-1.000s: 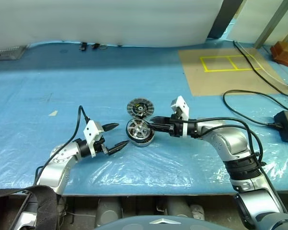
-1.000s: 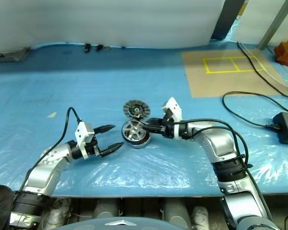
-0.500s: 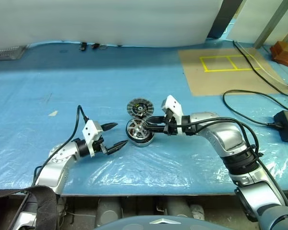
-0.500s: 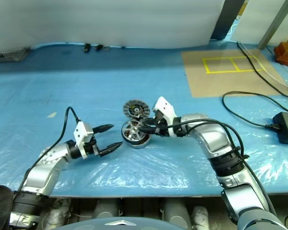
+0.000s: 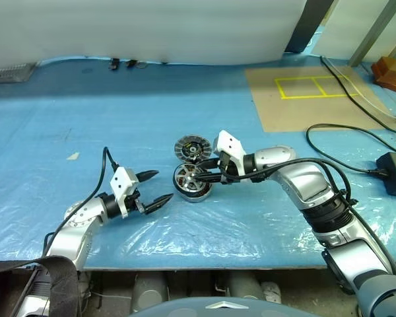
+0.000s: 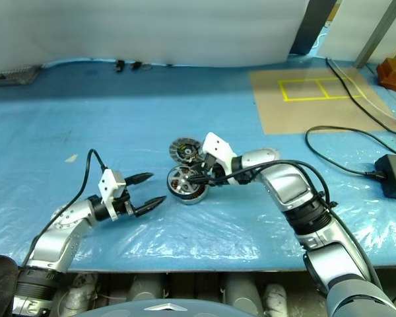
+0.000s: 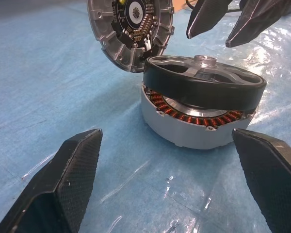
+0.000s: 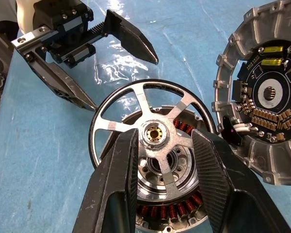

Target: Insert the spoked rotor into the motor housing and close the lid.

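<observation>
Seating step: spoked rotor (image 8: 153,145) sits cocked on the motor housing (image 7: 194,128), one edge riding high, not yet dropped in. Right pincer (image 8: 161,194) straddles the hub, fingers apart, not visibly gripping, probably to press it level. Left pincer (image 5: 153,189) waits spread wide just beside. Lid (image 5: 192,148) lies behind on the blue surface (image 5: 86,125).

A blue plastic sheet (image 5: 86,119) covers the table; a brown board (image 5: 303,99) with yellow tape, black cables (image 5: 343,142) beside it.

rotor (image 5: 188,176) on housing (image 5: 197,192), lid (image 5: 191,148) behind
</observation>
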You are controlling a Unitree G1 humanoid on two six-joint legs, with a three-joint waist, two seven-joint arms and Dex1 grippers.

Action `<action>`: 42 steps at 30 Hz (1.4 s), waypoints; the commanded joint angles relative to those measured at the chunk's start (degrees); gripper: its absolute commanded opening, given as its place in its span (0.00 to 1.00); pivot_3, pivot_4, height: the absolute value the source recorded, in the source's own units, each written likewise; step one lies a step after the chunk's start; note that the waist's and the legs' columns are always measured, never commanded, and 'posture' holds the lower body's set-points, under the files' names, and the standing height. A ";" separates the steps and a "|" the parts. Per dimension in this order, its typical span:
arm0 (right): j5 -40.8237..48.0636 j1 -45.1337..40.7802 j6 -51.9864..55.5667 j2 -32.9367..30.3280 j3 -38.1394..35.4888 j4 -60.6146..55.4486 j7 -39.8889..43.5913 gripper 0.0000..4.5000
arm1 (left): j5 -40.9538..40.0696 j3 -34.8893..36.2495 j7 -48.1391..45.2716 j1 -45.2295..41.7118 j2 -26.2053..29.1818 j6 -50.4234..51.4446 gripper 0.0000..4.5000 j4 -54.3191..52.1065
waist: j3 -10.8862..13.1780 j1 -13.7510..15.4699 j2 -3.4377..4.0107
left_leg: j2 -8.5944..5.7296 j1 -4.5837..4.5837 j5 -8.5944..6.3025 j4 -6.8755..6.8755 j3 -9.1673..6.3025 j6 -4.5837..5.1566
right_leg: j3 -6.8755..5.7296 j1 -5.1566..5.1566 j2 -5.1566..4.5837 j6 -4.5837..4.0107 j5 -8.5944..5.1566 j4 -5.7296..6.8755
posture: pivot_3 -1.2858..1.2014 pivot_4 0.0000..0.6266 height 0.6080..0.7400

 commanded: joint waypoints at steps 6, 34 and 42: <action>-0.74 -0.94 -1.09 1.14 0.43 -0.30 0.99 0.39 | -0.38 1.22 0.43 0.32 0.54 -0.51 1.00 -2.14 | 0.00 0.01 0.00 | 0.00 0.00 0.00 0.00 0.00 0.00 | 0.00 0.00 0.00 0.00 0.00 0.00 | 0.52 0.24 1.00; -0.83 -1.62 -1.16 3.73 -1.07 -0.26 0.32 0.42 | -0.44 0.94 1.01 0.09 0.68 0.48 1.00 -2.82 | 0.00 0.00 0.00 | 0.00 0.01 0.00 0.01 0.00 0.00 | 0.00 0.00 0.00 0.00 0.00 0.02 | 0.52 0.24 1.00; -1.33 -0.61 -1.37 3.77 -0.56 0.56 0.05 0.49 | -0.34 0.71 0.94 -0.17 0.51 0.50 1.00 -2.42 | 0.00 -0.01 0.00 | 0.00 0.01 0.00 0.01 0.00 0.00 | 0.00 0.00 0.00 0.00 0.00 0.02 | 0.52 0.24 1.00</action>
